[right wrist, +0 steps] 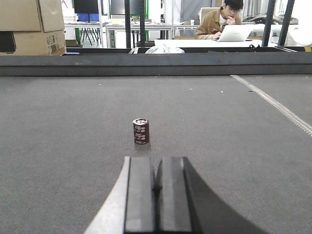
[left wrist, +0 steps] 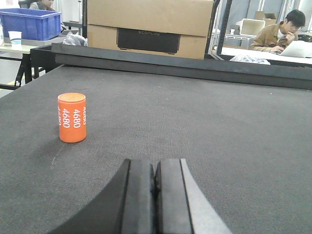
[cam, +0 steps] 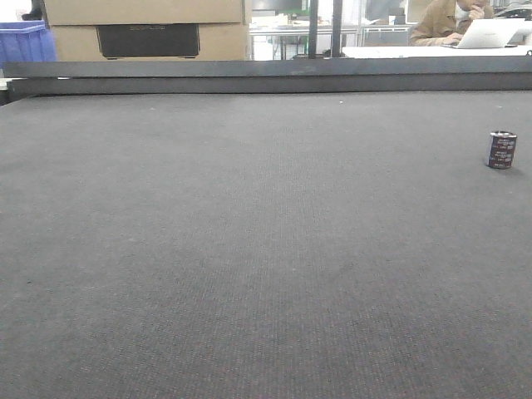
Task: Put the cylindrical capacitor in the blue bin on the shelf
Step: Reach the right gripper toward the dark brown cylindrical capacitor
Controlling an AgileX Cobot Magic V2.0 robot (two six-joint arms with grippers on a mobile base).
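Dark grey work mat [cam: 249,266]: cylindrical capacitor [right wrist: 141,131] stands upright, ungrasped, ahead of the right gripper [right wrist: 157,170]. Both it and the left gripper [left wrist: 155,170] are clenched, empty. Pickup and binning remain

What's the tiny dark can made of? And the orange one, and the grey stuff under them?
The capacitor looks like metal in a dark, slightly glossy plastic sleeve: its top rim shines silvery. The orange cylinder seems matte plastic or a printed wrap, I can't tell which; white numbers are printed on it. The mat looks like dark grey woven fabric, from its fine grainy texture.
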